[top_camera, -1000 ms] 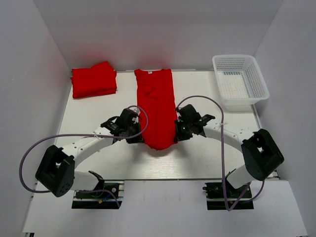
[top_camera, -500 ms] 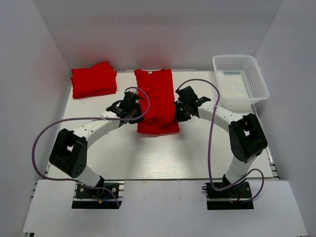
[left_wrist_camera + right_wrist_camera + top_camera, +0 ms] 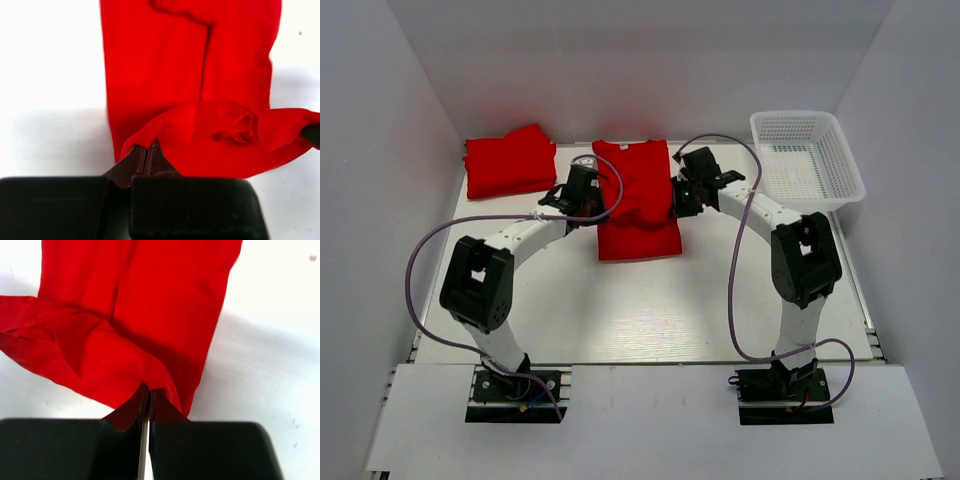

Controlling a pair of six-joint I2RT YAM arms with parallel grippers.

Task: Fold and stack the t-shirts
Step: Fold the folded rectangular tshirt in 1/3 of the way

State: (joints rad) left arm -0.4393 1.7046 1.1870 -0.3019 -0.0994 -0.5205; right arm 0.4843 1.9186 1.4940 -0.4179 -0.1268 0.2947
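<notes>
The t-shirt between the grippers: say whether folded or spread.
Mid-fold: the t-shirt has its hem doubled back over itself, pinched by the left gripper and right gripper, not yet laid flat.

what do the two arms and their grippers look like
The left arm and right arm have white links between chunky black joint housings, each trailing a lilac cable. The left gripper and right gripper are boxy black blocks ending in thin dark brown fingers.
</notes>
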